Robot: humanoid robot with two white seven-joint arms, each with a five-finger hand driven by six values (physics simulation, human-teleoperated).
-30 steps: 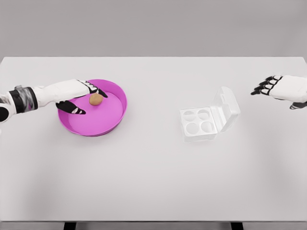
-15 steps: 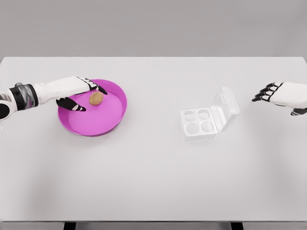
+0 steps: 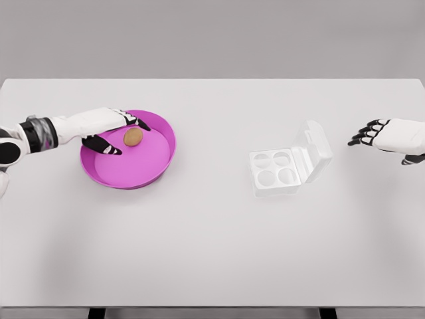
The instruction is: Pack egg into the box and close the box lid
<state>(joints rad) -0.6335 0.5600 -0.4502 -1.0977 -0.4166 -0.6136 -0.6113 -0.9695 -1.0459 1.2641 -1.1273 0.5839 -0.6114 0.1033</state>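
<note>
Barely started: egg [image 3: 133,137] sits in the pink bowl [image 3: 143,173], left hand [image 3: 109,131] spread around it, gripping nothing (box [image 3: 273,172] lid open).

A wide white table [image 3: 212,252] fills most of the view, its surface smooth and matte, lit evenly with only soft, faint shadows. Its far edge runs straight across the upper part of the picture. Behind it stands a plain grey wall [image 3: 212,36], featureless and slightly darker toward the top. Below the near edge, 2 dark table legs [image 3: 97,313] just show.
</note>
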